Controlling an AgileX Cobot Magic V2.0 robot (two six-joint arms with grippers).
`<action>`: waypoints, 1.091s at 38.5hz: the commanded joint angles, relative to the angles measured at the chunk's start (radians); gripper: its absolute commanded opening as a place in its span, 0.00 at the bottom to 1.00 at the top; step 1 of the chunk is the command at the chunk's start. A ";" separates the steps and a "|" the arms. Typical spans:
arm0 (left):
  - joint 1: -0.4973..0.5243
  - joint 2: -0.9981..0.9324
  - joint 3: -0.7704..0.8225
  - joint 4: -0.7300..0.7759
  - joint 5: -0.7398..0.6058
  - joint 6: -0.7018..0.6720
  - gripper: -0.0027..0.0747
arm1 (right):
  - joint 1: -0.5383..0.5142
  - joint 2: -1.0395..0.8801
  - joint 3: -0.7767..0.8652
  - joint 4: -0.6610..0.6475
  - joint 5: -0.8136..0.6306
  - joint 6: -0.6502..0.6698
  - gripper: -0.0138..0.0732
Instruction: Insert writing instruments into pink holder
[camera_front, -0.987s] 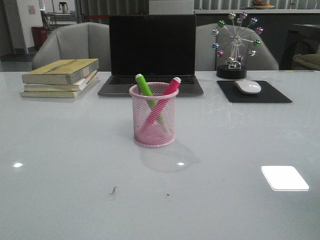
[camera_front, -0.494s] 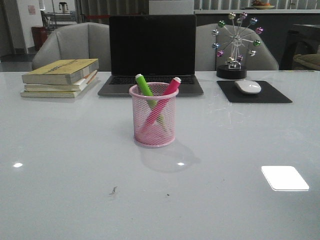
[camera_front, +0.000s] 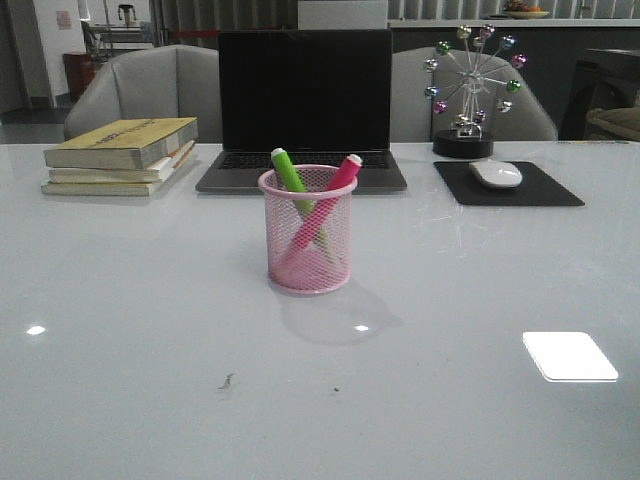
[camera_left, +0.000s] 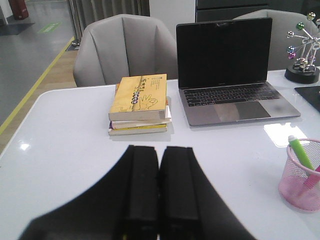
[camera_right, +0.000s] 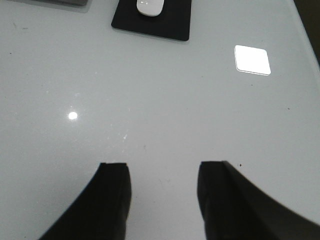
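Note:
The pink holder (camera_front: 308, 240) stands upright in the middle of the white table, in front of the laptop. A green marker (camera_front: 291, 175) and a hot pink marker (camera_front: 337, 180) lean crossed inside it, their pale ends sticking out above the rim. The left wrist view catches the pink holder (camera_left: 299, 176) at its edge with the green marker (camera_left: 300, 152) in it. My left gripper (camera_left: 159, 150) is closed on something thin, well away from the cup. My right gripper (camera_right: 162, 167) is open over bare table. Neither gripper shows in the front view.
An open grey laptop (camera_front: 304, 100) with a dark screen sits behind the cup. A stack of books (camera_front: 122, 155) lies at the back left. At the back right are a white mouse (camera_front: 496, 173) on a black pad (camera_front: 520, 190) and a ball ornament (camera_front: 468, 90).

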 joint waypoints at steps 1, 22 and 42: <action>0.000 -0.007 -0.019 -0.017 -0.080 -0.003 0.15 | -0.005 -0.006 -0.024 -0.005 -0.075 -0.006 0.66; 0.000 -0.007 -0.019 -0.017 -0.074 -0.003 0.15 | -0.005 -0.006 -0.024 -0.089 -0.132 -0.007 0.66; 0.000 -0.007 -0.019 -0.017 -0.074 -0.003 0.15 | -0.005 -0.006 -0.024 -0.088 -0.149 -0.007 0.66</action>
